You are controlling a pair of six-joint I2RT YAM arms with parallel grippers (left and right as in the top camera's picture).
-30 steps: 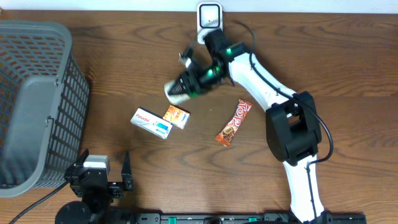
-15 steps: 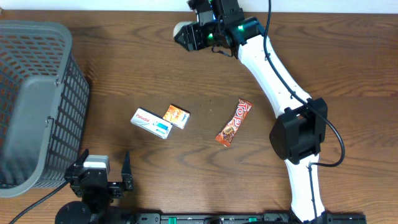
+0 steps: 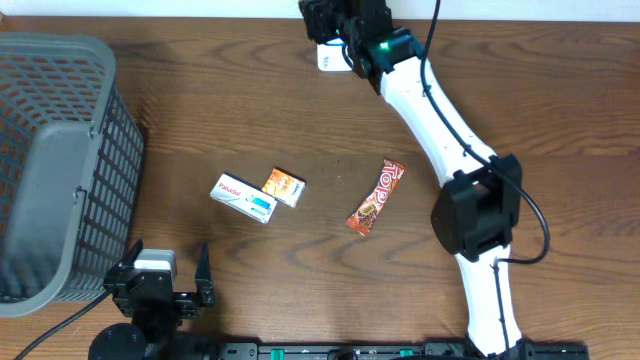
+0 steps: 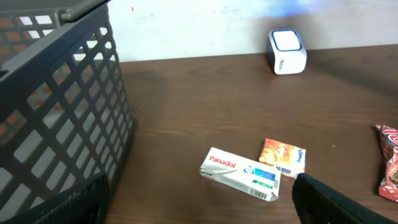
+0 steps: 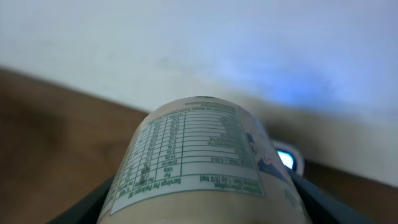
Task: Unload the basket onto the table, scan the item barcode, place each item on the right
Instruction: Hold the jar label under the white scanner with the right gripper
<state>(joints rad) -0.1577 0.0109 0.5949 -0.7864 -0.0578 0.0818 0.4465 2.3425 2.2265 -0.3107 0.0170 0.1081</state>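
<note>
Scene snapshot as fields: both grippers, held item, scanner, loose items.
right gripper: shut on bottle, at the table's far edge
bottle: printed label faces the wrist camera; barcode not made out
scanner: far edge, just beyond the bottle
left gripper: open, empty, near edge
loose items: Panadol box, orange box, candy bar
basket: left side, looks empty

We note right gripper gone from middle of table to its far edge. White container in its grip rides along. Overhead, it no longer juts out left of gripper, likely hidden beneath. Scanner, in plain view a second ago, now mostly under right arm.
</note>
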